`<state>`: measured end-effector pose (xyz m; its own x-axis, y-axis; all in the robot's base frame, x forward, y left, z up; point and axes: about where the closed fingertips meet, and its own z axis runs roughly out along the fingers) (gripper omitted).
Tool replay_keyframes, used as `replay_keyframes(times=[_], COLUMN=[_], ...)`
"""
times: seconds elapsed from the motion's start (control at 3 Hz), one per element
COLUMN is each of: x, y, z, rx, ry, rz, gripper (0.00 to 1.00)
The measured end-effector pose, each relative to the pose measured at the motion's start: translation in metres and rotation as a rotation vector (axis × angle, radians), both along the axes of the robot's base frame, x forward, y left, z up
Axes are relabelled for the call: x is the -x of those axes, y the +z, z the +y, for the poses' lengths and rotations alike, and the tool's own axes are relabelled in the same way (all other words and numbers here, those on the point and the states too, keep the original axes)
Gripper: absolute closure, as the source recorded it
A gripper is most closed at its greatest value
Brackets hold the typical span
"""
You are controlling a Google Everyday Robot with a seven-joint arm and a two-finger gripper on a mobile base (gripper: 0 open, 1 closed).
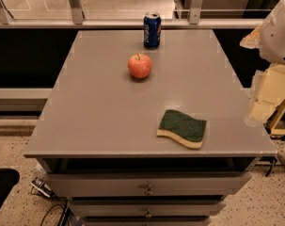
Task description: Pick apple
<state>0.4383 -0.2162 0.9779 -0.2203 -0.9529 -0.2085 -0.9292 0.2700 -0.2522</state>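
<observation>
Plainly the apple [139,66] sits upright toward the back of the gray table [109,117], untouched. It is just in front of the blue can [152,30] and well apart from the green sponge [182,128] near the front edge. The gripper [266,97] hangs beyond the table's right side, far from the apple; whether it is open I cannot tell. The reach looks not yet begun. Next it would need to swing left over the apple, clear of the can.

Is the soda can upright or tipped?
Upright: the soda can stands on its base, top up. The gripper hangs beside the table.
</observation>
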Motion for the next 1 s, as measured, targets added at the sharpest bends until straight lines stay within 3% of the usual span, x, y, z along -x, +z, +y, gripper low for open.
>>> replay_keyframes(times=[0.33,0.67,1.0], x=[0.0,-0.035,-0.091], y=[0.0,0.002,0.002], z=[0.0,0.01,0.027], rx=[0.0,-0.067,-0.237], ry=[0.0,-0.016,-0.06], rz=[0.0,-0.049,-0.13], gripper=[0.0,0.0,0.0])
